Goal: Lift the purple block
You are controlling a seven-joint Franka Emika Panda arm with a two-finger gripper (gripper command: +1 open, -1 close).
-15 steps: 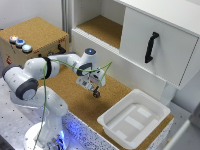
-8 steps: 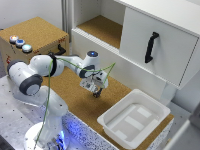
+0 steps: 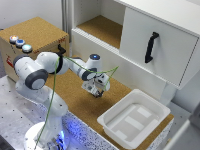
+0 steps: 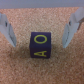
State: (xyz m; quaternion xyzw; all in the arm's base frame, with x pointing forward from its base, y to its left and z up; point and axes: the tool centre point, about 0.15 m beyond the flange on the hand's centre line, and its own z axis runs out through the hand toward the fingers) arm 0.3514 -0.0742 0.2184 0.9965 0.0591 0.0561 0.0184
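A single white robot arm reaches out over a cork-topped work surface (image 3: 75,100), its gripper (image 3: 96,91) pointed down close to the cork. In the wrist view, the gripper's (image 4: 41,31) two pale fingers (image 4: 9,31) are spread wide apart, one on each side of the purple block (image 4: 40,44), with clear gaps between each finger and the block. The block is one small, very dark cube resting flat on the cork between the fingers, with yellow letters, an O on its upper face and an A on the side facing the camera. In the exterior view the block itself is hidden under the gripper.

Toward the exterior view's right, near the gripper but apart from it, sits one white plastic tray (image 3: 134,120) with shallow ridges inside; it seems to hold nothing. Behind the arm stands a white cabinet (image 3: 150,45) with one open compartment floored in cork and one door bearing a black handle (image 3: 151,47). At the exterior view's left is a cork-topped box (image 3: 35,35) with three round buttons (image 3: 20,43) along its edge. A green cable (image 3: 55,100) loops along the arm.
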